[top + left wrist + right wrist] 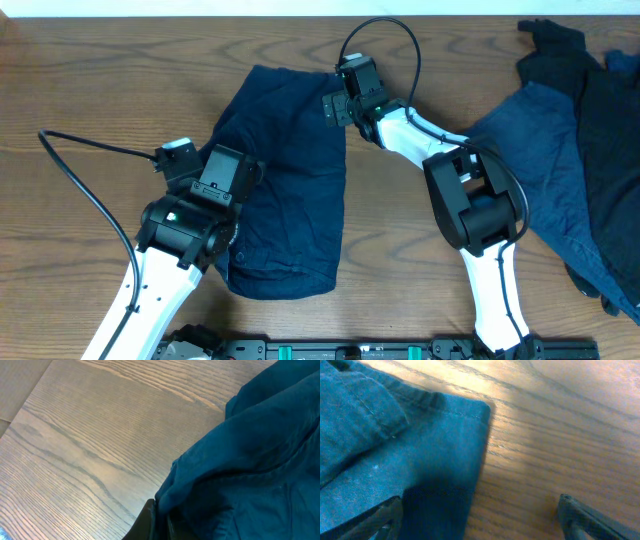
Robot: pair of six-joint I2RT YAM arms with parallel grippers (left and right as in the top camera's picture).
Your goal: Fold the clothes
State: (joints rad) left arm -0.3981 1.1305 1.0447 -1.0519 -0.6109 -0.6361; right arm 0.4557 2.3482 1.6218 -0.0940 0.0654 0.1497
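Note:
A dark navy garment (290,180) lies folded lengthwise in the middle of the table, a long strip. My left gripper (235,175) is at its left edge, shut on a fold of the navy cloth (240,475); one dark finger (145,522) shows pressed against the cloth. My right gripper (345,100) is at the garment's top right corner, open, one finger over the cloth corner (445,455) and the other over bare wood. More navy and mid-blue clothes (570,150) lie heaped at the right.
The wooden table (90,90) runs under everything. A black cable (90,190) loops across the left side. The heap at the right reaches the table's right edge. A black rail (400,350) runs along the front edge.

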